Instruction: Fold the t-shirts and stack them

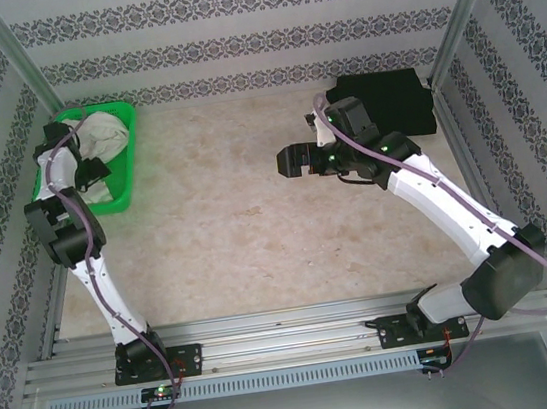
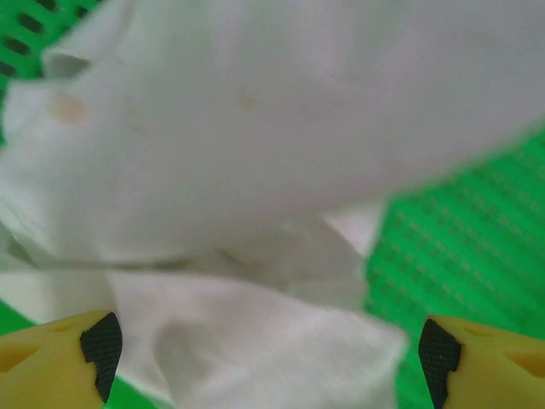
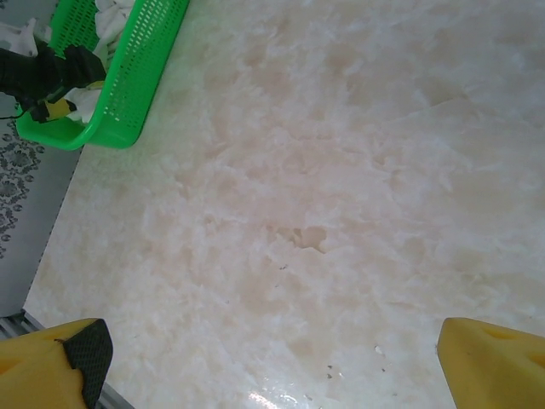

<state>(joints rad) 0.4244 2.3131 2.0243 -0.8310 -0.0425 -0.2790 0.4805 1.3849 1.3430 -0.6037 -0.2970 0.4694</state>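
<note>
The white t-shirt [image 1: 106, 136] lies crumpled in the green mesh basket [image 1: 130, 188] at the back left. My left gripper [image 1: 96, 173] reaches down into that basket. In the left wrist view its yellow fingers [image 2: 60, 354] stand wide apart, and a fold of the white t-shirt [image 2: 255, 153] lies between them unpinched; the left gripper [image 2: 268, 358] is open. The black t-shirt [image 1: 381, 102] lies folded flat at the back right. My right gripper [image 1: 293, 162] hovers open over the middle of the table, and the right gripper [image 3: 268, 362] has bare tabletop between its fingers.
The basket [image 3: 128, 77] shows at the right wrist view's upper left, with the left arm's black wrist [image 3: 43, 72] over it. The marbled tabletop [image 1: 228, 241] stretches between the arms. Patterned walls and metal posts [image 1: 17, 57] close in the workspace.
</note>
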